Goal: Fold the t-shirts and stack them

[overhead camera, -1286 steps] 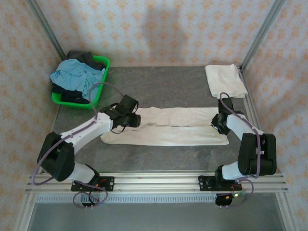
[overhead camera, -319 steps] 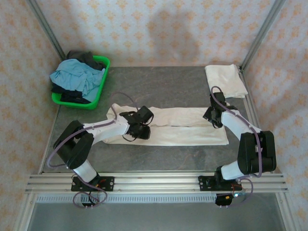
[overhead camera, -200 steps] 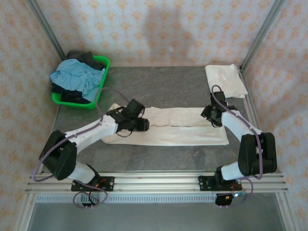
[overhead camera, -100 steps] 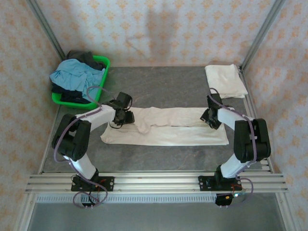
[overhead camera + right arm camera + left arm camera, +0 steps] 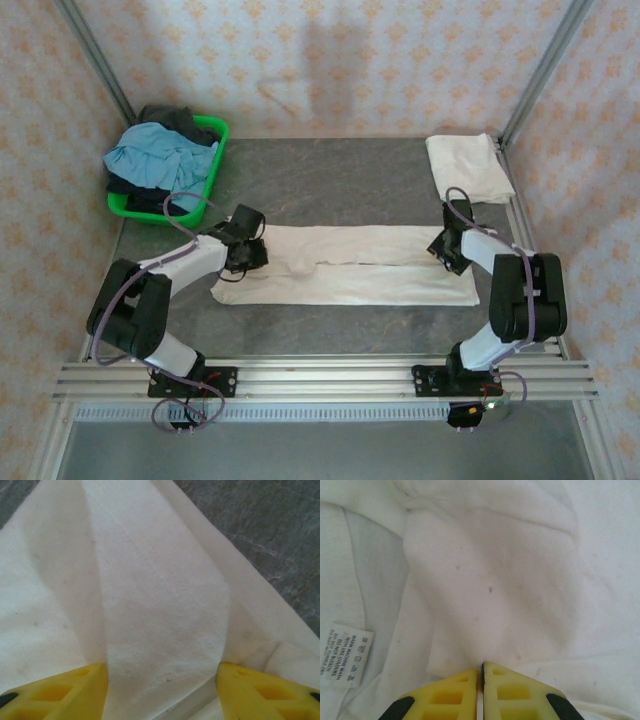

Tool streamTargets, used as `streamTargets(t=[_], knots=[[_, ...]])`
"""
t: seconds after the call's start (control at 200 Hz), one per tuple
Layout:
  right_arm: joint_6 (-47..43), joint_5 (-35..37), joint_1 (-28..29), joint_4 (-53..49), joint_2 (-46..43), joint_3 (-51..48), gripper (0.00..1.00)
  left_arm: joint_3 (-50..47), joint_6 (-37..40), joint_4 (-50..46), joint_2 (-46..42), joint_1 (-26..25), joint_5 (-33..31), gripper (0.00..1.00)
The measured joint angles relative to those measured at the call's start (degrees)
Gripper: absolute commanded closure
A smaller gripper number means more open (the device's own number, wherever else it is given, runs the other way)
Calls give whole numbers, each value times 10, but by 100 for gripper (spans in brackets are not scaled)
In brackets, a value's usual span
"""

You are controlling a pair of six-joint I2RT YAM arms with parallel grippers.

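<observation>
A cream t-shirt [image 5: 370,268] lies in a long folded strip across the middle of the table. My left gripper [image 5: 250,253] is at its left end, jaws nearly shut just over the t-shirt's top layer [image 5: 485,605]. A white care label [image 5: 345,652] shows to the left. My right gripper [image 5: 447,250] rests low over the strip's right end, open, its fingers [image 5: 75,687] wide apart with flat cloth [image 5: 160,605] between them. A second cream t-shirt [image 5: 468,166] lies folded at the back right.
A green basket [image 5: 212,172] at the back left holds a light blue garment [image 5: 160,155] and a dark one [image 5: 175,118]. Grey tabletop [image 5: 330,180] lies bare behind the strip. Metal frame posts [image 5: 540,70] stand at the back corners.
My left gripper has shifted a little at the strip's left end. My right gripper has shifted slightly along the right end.
</observation>
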Motion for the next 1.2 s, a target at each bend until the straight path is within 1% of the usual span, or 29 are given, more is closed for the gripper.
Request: streamTargets(t=[0.07,0.115,0.155,0.245,0.315,0.395,0.455,0.56,0.671,0.791,0.851,0.921,1.121,1.201], knots=[[3,2,0,-2,-12,-8,40,0,-1,-6,-8,0,-3,72],[4,1,-1,-2,-24,-15,40,1,0,-12,-11,0,-6,68],[5,-3,-1,-1,-36,-20,40,4,3,-19,-12,0,-11,68],[8,-14,8,1,-56,-24,40,35,12,-43,-2,0,-22,68],[8,-16,33,3,-59,-16,39,81,21,-50,25,4,-28,68],[7,-18,63,6,-47,5,39,134,26,-45,70,15,-31,68],[7,-17,71,12,-25,27,40,166,27,-41,104,27,-32,70],[7,-14,70,21,26,54,40,214,30,-40,174,49,-38,78],[7,-7,61,22,65,61,41,242,31,-39,239,70,-38,82],[8,-6,38,28,67,65,40,266,30,-40,250,83,-41,82],[8,-6,23,31,66,62,41,265,29,-41,256,91,-41,77],[10,-9,10,42,62,55,40,265,23,-38,258,100,-38,68],[9,-20,7,46,54,49,40,253,21,-25,247,106,-24,55],[9,-26,6,45,48,46,40,235,26,-26,223,105,-24,50]])
